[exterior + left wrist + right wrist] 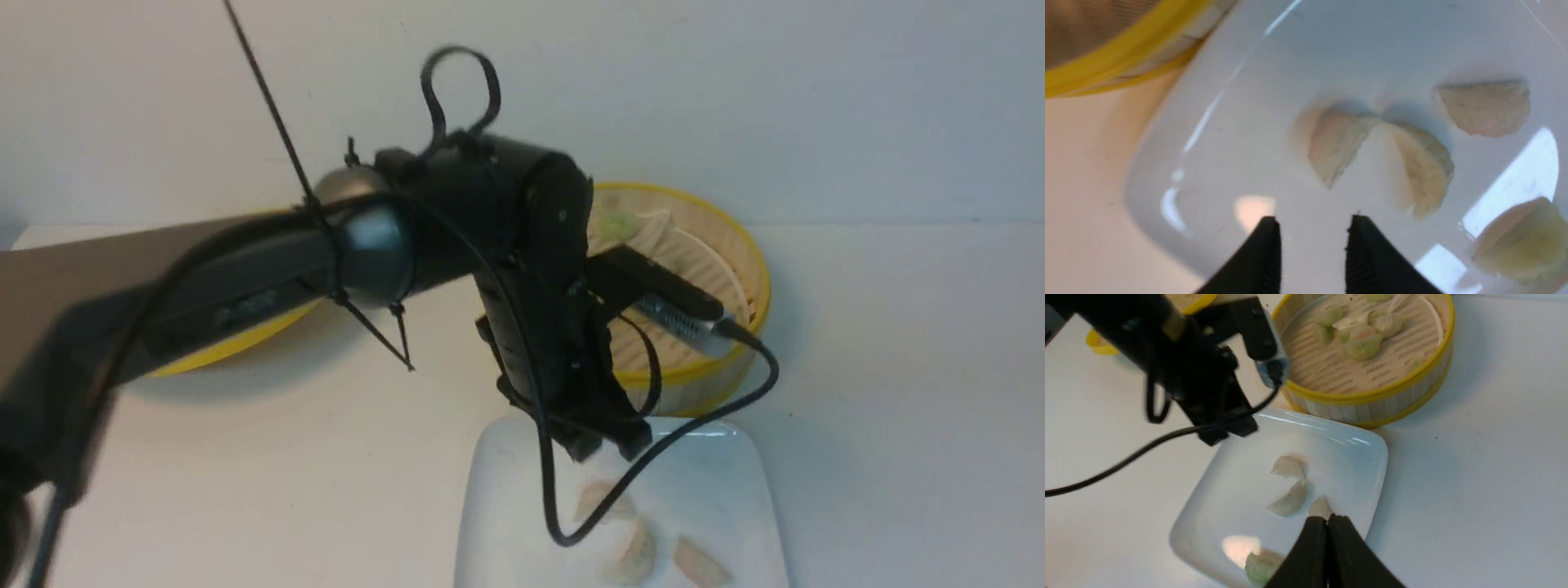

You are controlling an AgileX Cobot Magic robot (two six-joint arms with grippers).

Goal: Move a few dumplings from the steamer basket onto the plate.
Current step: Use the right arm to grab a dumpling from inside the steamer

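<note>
Four dumplings (1287,499) are lying on the plate (1351,447), while more are clustering toward the basket's twelve o'clock in the steamer basket (1372,396), which is sitting at the plate's twelve in the front view. The left gripper (1312,241) is hovering over the plate, its fingers standing apart with nothing between them; the right gripper's (1329,518) tips are pressing together, empty. These dumplings are probably behaving as light, soft and slightly slick, their thin skins risking tears, so the thick belly is offering a safer, gentle hold than the frilled edge.

Shallow yellow-rimmed lid (245,345) on the pale table (326,490)
</note>
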